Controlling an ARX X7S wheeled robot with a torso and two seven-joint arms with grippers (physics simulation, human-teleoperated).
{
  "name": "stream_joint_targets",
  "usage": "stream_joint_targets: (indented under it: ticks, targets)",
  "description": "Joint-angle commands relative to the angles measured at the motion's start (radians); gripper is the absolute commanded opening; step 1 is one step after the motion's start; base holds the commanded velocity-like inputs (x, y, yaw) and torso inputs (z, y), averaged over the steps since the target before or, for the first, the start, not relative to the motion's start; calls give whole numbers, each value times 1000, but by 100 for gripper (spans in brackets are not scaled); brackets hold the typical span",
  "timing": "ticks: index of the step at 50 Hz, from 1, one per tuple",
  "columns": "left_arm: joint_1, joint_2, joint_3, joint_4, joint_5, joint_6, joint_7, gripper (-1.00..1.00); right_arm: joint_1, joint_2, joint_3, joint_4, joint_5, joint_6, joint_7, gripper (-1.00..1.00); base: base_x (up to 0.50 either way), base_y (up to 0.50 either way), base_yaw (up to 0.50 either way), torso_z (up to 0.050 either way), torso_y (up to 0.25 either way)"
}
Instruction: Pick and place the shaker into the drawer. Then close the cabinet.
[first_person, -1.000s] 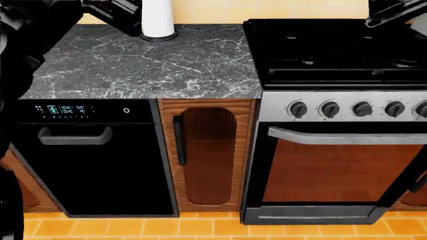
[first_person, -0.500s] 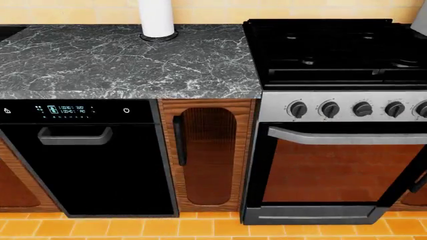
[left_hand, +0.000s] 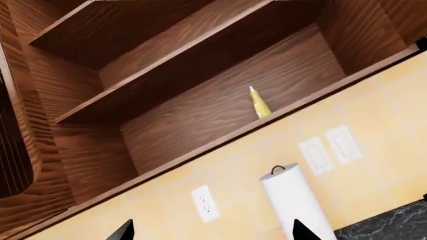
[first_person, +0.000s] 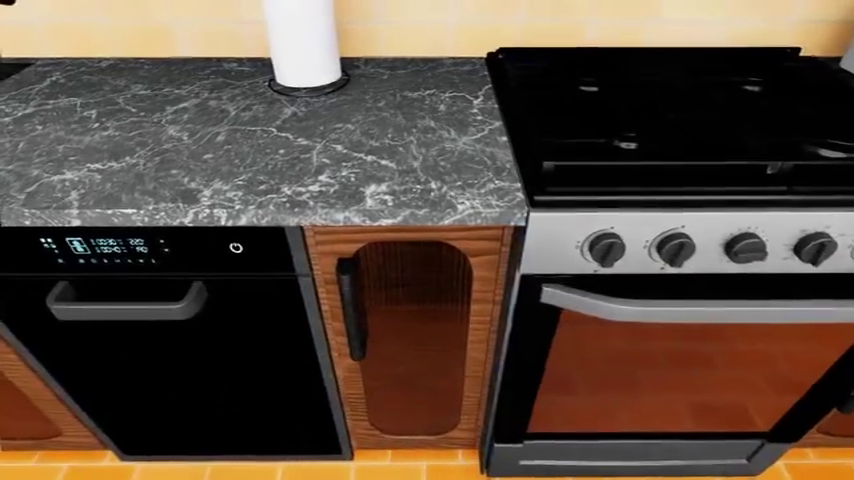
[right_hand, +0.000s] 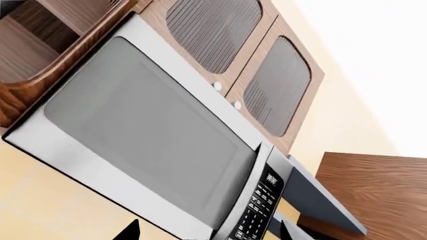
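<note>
1. I cannot see the shaker in any of my views, so I cannot say where it is. It is not on the part of the grey tabletop (first_person: 240, 140) that my head view shows. Only a white paper roll (first_person: 304, 45) stands there.
2. I cannot see the drawer either. Under the tabletop I see a black dishwasher (first_person: 160, 340), a narrow wooden door (first_person: 407, 330) that looks closed, and an oven (first_person: 681, 350).
3. My left gripper (left_hand: 212, 232) points up at open wooden shelves (left_hand: 200, 80) with a small yellow bottle (left_hand: 259, 102). Its jaws are spread wide and hold nothing.
4. My right gripper (right_hand: 208, 231) points up at a microwave (right_hand: 153, 145). Its jaws are spread too, and empty.
5. So I think nothing is done yet. I must find the shaker, grab it, put it in the drawer, then close up.
</note>
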Motion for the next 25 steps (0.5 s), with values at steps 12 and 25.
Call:
stream_joint_targets:
  ticks: [12,25]
  targets:
    - [53,32,-20,-34,-10,31,4,100,19,-20,-44,16,-22,-21,-1,100,500,53,0,0,0]
    - [44,49,0,-37,-13,33,7,100,5,-5,-35,-1,-23,-14,2,100,500,75,0,0,1]
